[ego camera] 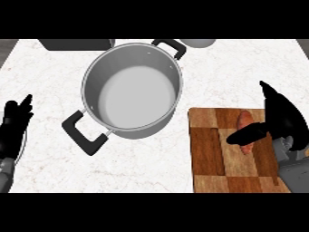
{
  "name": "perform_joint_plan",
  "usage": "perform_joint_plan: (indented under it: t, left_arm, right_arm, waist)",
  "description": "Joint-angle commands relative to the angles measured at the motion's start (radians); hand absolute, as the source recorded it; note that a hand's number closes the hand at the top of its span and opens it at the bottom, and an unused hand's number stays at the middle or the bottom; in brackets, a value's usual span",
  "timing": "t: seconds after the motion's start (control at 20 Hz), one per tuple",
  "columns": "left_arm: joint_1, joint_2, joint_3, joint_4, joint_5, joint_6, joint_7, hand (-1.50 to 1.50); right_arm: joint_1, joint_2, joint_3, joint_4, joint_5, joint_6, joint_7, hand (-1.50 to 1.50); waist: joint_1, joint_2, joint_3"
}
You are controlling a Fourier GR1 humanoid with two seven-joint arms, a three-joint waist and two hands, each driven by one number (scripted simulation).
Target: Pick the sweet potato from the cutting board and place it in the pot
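Right hand (277, 124), black-fingered on its grey forearm, hangs over the brown wooden cutting board (214, 154), thumb hooked across the reddish-orange oblong sweet potato (245, 129) lying beneath its palm; fingers are apart, not yet clamped. A good grasp wants fingers closing from the far side against the thumb, then a lift left toward the steel two-handled pot (133, 90). Left hand (13, 127) rests open, well apart.

Bright, even light from overhead; the pot (131, 93) casts a soft shadow inside itself (faint glare on its rim).
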Motion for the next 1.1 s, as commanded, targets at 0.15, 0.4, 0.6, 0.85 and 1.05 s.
perform_joint_plan:
  t: [0.15,0.4,0.6,0.85,1.05]
  left_arm:
    - [0.007,0.039,0.037,-0.028,0.018,-0.041,0.01,0.0]
    - [0.012,-0.045,-0.015,-0.043,-0.035,0.027,0.018,0.0]
    - [0.005,-0.025,0.017,0.015,-0.023,-0.013,-0.019,0.0]
    - [0.05,-0.019,0.028,-0.008,-0.036,-0.032,-0.039,0.0]
    - [0.027,-0.022,0.04,-0.031,-0.045,-0.033,-0.013,0.0]
  right_arm:
    - [-0.003,0.04,-0.039,-0.011,-0.007,0.102,0.255,-1.5]
    - [0.03,0.068,-0.042,0.038,0.018,0.1,0.233,-1.5]
    - [0.09,0.079,-0.049,0.039,0.046,0.11,0.192,-1.5]
    - [0.084,0.123,-0.101,0.129,0.096,0.077,0.102,-1.5]
    - [0.049,0.136,-0.113,0.163,0.129,0.131,0.094,-1.5]
  waist:
    - [0.004,0.002,0.002]
    - [0.007,0.007,0.003]
    - [0.003,0.008,0.003]
    - [0.013,0.009,0.004]
    - [0.013,0.008,0.004]
